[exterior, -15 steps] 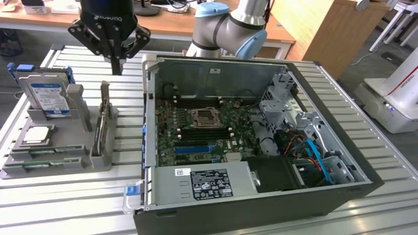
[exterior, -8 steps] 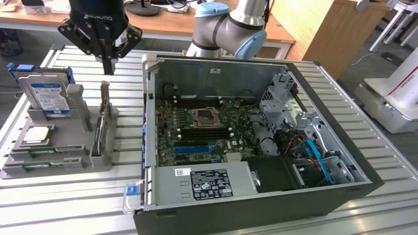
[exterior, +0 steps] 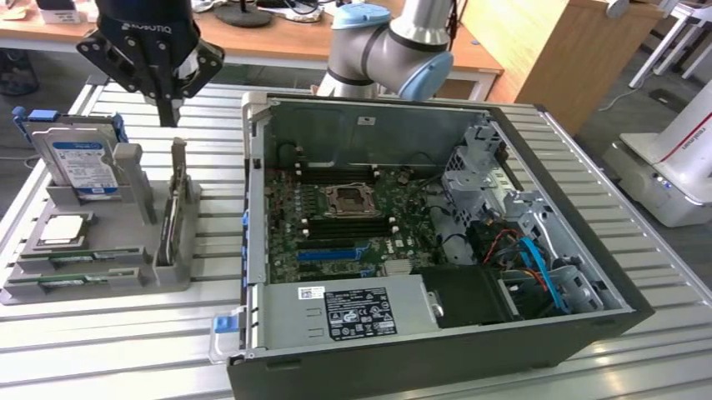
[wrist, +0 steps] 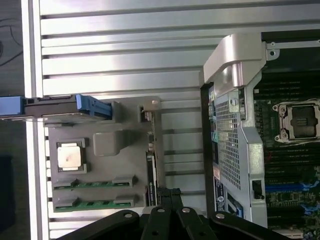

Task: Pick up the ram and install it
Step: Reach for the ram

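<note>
**Pincer** [exterior: 169,117]: clenched and empty. It hangs over the end of the grey tray [exterior: 112,287] nearest the surface's [exterior: 112,358] back edge, tips aimed down at the upright slot, probably on the way to a pick. Upright lettering on the body reads ROBOTIQ.

**Ram** [exterior: 167,227]: two green sticks on edge in the low holders at the tray's front. The top edges are left free to pinch. Untouched.

**Tray:** sits by the surface edge at the exterior view's left. It also props up a hard drive [exterior: 83,162] with a blue-white label, print unreadable.

**Case:** lies open, board exposed for fitting.
</note>
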Controlling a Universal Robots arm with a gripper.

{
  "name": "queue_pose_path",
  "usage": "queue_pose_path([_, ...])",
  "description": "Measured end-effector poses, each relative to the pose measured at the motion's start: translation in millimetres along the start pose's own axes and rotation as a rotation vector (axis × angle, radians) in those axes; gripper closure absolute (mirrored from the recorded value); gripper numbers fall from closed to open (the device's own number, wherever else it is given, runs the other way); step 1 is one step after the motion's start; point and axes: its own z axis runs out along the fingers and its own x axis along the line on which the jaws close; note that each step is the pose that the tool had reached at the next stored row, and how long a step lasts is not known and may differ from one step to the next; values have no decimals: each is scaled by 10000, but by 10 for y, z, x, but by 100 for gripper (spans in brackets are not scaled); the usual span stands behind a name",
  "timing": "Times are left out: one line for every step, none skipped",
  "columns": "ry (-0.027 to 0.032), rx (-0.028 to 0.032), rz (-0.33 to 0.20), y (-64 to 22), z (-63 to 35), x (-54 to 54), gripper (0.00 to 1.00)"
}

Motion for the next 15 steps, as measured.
queue_pose_path([8, 0, 0, -1, 1, 21, 89])
queue_pose_path([15, 1, 1, -3, 2, 43, 89])
queue_pose_path([23, 1, 2, -4, 2, 65, 89])
queue_pose_path([30, 2, 2, -6, 3, 87, 89])
queue_pose_path([39, 2, 2, -7, 4, 111, 89])
queue_pose_path([46, 3, 2, -8, 5, 133, 89])
queue_pose_path([56, 4, 2, -10, 5, 154, 89])
queue_pose_path([63, 4, 2, -11, 7, 175, 89])
queue_pose_path([72, 5, 3, -12, 7, 196, 89])
queue_pose_path([81, 6, 3, -14, 8, 218, 89])
queue_pose_path([91, 7, 4, -15, 9, 238, 89])
queue_pose_path([101, 7, 5, -17, 10, 260, 89])
queue_pose_path([112, 8, 5, -18, 11, 279, 89])
queue_pose_path([124, 9, 6, -19, 11, 298, 89])
queue_pose_path([139, 10, 7, -20, 12, 316, 89])
